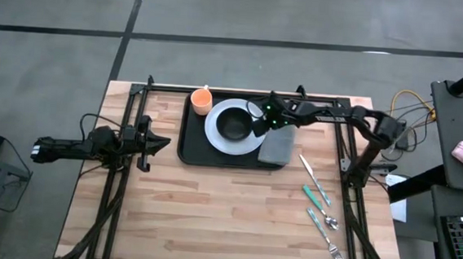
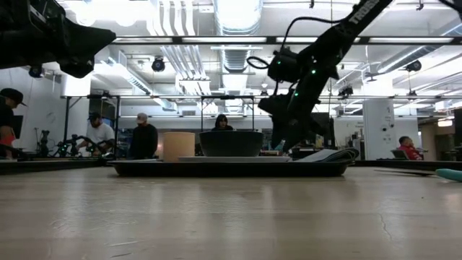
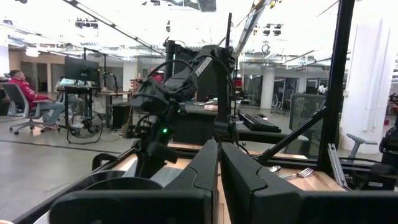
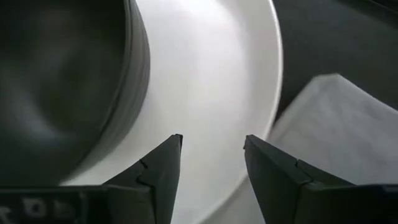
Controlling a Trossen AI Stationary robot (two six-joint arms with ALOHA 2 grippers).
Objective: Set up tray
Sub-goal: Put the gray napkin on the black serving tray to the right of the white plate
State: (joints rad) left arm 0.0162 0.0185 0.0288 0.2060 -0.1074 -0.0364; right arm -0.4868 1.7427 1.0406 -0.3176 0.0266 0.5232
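Observation:
The black tray (image 1: 188, 147) lies at the table's far middle; its rim (image 2: 144, 170) shows in the low view. On it stand an orange cup (image 1: 201, 101), a white plate (image 1: 215, 132) bearing a black bowl (image 1: 233, 126), and a folded grey napkin (image 1: 278, 147). My right gripper (image 1: 261, 125) hangs open over the plate's right part (image 4: 205, 74), between the bowl (image 4: 62, 74) and the napkin (image 4: 336, 118), touching neither as far as I can see. My left gripper (image 1: 163, 143) waits shut left of the tray, its fingers (image 3: 208, 168) pointing toward it.
A knife (image 1: 310, 172) and two teal-handled pieces of cutlery (image 1: 321, 209) lie on the wood right of the tray. Bare wood spreads toward the near edge. A dark frame rims the table. People stand in the room beyond.

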